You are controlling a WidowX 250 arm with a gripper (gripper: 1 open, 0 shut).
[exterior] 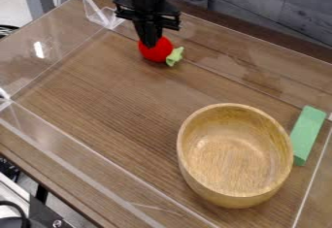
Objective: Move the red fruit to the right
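Note:
The red fruit (157, 49), a small toy strawberry with a yellow-green leafy cap pointing right, lies on the wooden table at the back, left of centre. My black gripper (150, 40) comes straight down over it. Its fingers are drawn together and stand over the fruit's upper left part, hiding that side. The fruit still rests on the table surface.
A large wooden bowl (197, 158) stands at the front right. A flat green block (308, 134) lies just right of it against the clear wall. Low transparent walls (52, 164) ring the table (116, 106).

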